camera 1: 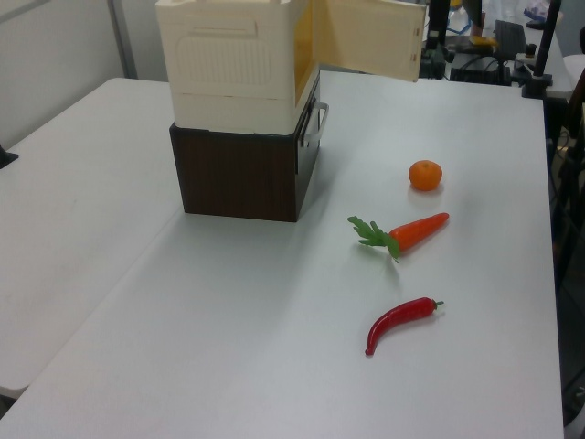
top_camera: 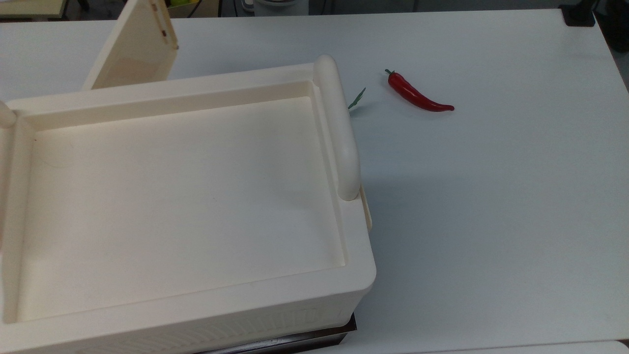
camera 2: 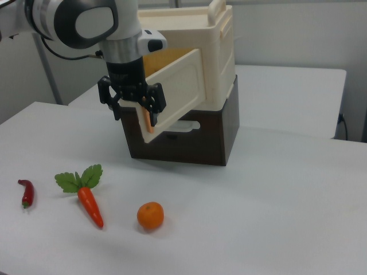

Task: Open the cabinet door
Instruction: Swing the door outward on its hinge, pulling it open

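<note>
The cabinet (camera 2: 198,63) is a cream plastic unit standing on a dark brown base (camera 1: 239,169), set toward the far left part of the worktop (camera 1: 274,347) in the left view. Its cabinet door (camera 2: 175,94) stands swung well out from the front opening, exposing an orange-yellow interior. In the top view the door (top_camera: 132,46) projects past the cabinet's upper edge toward the worktop's far edge; in the left view the door (camera 1: 370,37) reaches out to the right of the cabinet front.

The gripper (camera 2: 146,117) is at the free edge of the door in the right view, pointing downward. Its jaws are open around that edge of the door panel, one black finger (camera 2: 159,103) showing on the outer face of the panel.

The recessed top (top_camera: 182,196) of the cabinet carries nothing. A rounded bar handle (top_camera: 339,128) runs along the top's right side in the top view.

On the worktop in front of the cabinet lie, well apart from one another:
- an orange (camera 2: 150,216);
- a carrot (camera 2: 89,203) with green leaves;
- a red chilli pepper (camera 2: 26,193), nearest the right view's left edge.
</note>
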Tool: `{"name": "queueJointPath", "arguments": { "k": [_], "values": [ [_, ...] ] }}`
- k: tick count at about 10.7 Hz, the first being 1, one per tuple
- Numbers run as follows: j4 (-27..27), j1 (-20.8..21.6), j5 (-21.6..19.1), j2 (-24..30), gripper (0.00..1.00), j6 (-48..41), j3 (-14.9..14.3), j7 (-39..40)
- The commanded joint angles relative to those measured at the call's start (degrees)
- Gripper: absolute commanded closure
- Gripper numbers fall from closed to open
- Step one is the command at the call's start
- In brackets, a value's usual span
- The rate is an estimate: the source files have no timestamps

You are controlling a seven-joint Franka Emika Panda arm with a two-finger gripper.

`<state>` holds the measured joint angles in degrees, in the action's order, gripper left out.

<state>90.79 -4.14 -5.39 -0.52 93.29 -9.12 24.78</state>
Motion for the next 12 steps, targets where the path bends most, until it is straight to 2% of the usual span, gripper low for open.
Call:
{"name": "queueJointPath", "arguments": {
  "k": [1, 3, 6, 8, 9, 12],
  "values": [
    [1.33, -2.00, 4.49, 4.02, 0.00, -5.82, -0.02, -3.40],
    [0.97, -1.49, 6.70, 5.08, 0.00, -7.86, 0.42, -6.13],
    [0.88, 4.04, 8.56, 4.13, 0.00, -6.99, 3.49, -16.76],
    [-0.08, 8.60, 8.56, 1.58, 0.00, -5.24, 3.59, -22.98],
    [0.00, 9.41, 8.21, 0.96, 0.00, -2.88, 3.67, -27.02],
    [0.27, 9.68, 7.42, 0.78, 0.00, -2.59, 3.67, -28.12]
  ]
}}
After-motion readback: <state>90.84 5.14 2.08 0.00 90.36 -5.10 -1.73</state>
